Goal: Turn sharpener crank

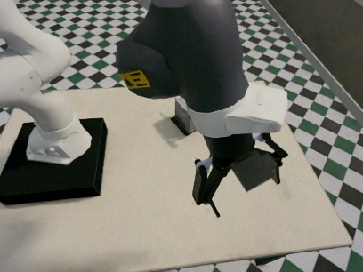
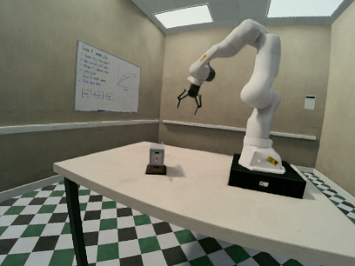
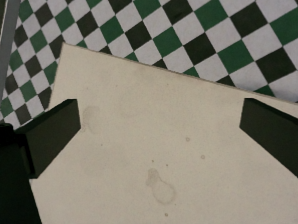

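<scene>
Sharpener point(image 2: 157, 157), small grey box with red mark on dark base, tool point(image 2: 190, 103) fully open, empty, high above

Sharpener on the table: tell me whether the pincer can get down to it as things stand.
Probably yes. The pincer hangs open, high above the sharpener, which stands alone on the table with nothing between them. The crank itself is not discernible.

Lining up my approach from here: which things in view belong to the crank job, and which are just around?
Job:
- sharpener on the table; its crank isn't discernible
- hand, open, high above the table, holding nothing

Just around:
- whiteboard on the wall
- arm's black base block
- paper notice on the far wall
</scene>
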Tool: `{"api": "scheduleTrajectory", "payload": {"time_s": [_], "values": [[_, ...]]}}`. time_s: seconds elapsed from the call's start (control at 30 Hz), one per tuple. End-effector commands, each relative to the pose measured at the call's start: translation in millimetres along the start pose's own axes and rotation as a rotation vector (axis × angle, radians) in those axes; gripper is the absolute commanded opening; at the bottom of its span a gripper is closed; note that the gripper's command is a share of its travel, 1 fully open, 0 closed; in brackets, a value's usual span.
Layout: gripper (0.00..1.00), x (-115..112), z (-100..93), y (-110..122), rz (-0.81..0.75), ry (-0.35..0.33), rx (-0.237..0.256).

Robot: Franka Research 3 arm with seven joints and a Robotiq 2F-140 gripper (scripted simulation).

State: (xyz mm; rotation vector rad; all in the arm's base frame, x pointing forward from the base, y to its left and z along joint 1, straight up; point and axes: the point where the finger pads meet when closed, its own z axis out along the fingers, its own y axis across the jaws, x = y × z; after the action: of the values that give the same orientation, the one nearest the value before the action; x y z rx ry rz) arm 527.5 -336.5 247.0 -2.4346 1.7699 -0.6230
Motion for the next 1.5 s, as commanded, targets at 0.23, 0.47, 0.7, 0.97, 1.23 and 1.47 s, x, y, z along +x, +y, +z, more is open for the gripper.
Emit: {"api": "scheduleTrajectory", "payload": {"time_s": [0.23,0.47,0.7,0.97,1.23,1.47], "values": [[1.00,0,-0.1,0,0.000,0.000,0.000],[1.00,0,-0.1,0,0.000,0.000,0.000],[1.00,-49,10.6,-26,-0.026,-0.060,-0.017],[1.00,-130,22.1,-58,-0.070,-0.147,-0.057],[1.00,-205,27.1,-76,-0.114,-0.215,-0.106],[1.00,-280,27.2,-84,-0.161,-0.272,-0.163]]}}
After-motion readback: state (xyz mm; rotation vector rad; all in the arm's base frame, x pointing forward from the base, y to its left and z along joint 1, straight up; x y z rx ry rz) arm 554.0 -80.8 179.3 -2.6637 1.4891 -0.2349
